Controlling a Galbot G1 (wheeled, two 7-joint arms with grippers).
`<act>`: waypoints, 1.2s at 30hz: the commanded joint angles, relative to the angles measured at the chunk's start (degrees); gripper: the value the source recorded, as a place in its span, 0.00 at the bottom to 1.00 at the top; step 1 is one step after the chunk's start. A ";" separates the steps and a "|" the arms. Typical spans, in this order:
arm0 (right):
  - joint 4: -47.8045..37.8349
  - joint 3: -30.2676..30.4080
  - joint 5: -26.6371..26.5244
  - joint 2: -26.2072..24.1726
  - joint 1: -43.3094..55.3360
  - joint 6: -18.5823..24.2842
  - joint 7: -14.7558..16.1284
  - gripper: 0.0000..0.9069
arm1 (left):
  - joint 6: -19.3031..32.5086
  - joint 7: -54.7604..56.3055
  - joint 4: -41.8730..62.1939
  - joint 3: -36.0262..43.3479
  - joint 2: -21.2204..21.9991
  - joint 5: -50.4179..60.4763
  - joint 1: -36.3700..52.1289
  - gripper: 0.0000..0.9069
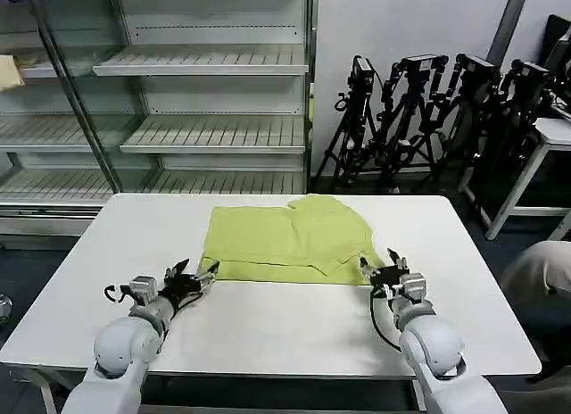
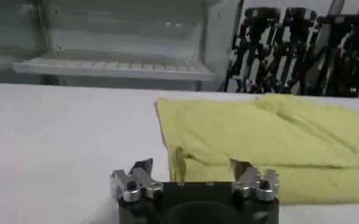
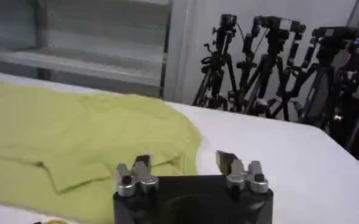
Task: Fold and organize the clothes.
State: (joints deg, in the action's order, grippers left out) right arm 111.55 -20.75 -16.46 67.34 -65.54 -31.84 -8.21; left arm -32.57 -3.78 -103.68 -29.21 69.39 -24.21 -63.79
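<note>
The clothes, a lime yellow-green T-shirt (image 1: 290, 238), lie partly folded on the white table (image 1: 268, 325), with a sleeve area bunched toward the back right. My left gripper (image 1: 195, 278) is open and low over the table at the shirt's near left corner, which lies between its fingers in the left wrist view (image 2: 191, 167). At the near right corner of the T-shirt (image 3: 81, 140), my right gripper (image 1: 381, 269) also stands open, its fingers (image 3: 141, 163) straddling the fabric edge. The T-shirt (image 2: 270, 140) rests flat, and neither gripper holds it.
Empty metal shelves (image 1: 205, 93) stand behind the table. Black tripods with cameras (image 1: 428, 111) crowd the back right, beside another white table (image 1: 544, 137). Bare tabletop stretches in front of and to both sides of the shirt.
</note>
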 commanded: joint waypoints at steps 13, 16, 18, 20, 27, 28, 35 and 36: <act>0.41 -1.21 -5.07 -1.19 -4.31 -1.43 -1.02 0.00 | -0.63 1.81 -0.70 0.83 0.59 1.10 -1.84 0.02; -0.63 -1.21 -7.34 -1.36 -3.80 -1.44 -0.82 0.00 | -0.64 1.84 -0.72 1.04 0.58 1.16 -1.85 0.02; -1.22 -1.22 -8.72 -1.38 -3.39 -1.45 -0.61 0.00 | -0.63 1.81 -0.64 1.20 0.60 1.21 -1.83 0.02; -1.67 -1.18 -9.54 -1.47 -3.13 -1.46 -0.40 0.00 | -0.63 1.78 -0.68 1.23 0.60 1.21 -1.84 0.02; -1.27 -1.04 -9.51 -1.57 -3.04 -1.40 0.08 0.00 | -0.61 1.49 -0.78 1.16 0.53 1.29 -1.97 0.01; -1.12 -1.03 -9.49 -1.59 -3.07 -1.39 0.08 0.00 | -0.61 1.42 -0.86 1.15 0.51 1.30 -2.12 0.02; 5.84 -2.11 -7.63 -2.95 -7.50 -1.39 0.08 0.00 | -0.57 1.57 -3.67 0.11 -0.03 1.39 -4.83 0.01; 6.69 -2.25 -7.30 -3.15 -8.40 -1.38 0.06 0.00 | -0.57 1.46 -4.42 -0.10 -0.23 1.38 -5.46 0.01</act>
State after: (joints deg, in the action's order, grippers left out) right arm 113.22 -22.56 -24.23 64.80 -70.50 -33.22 -8.14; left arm -33.11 -2.30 -105.33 -28.45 69.57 -22.87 -66.67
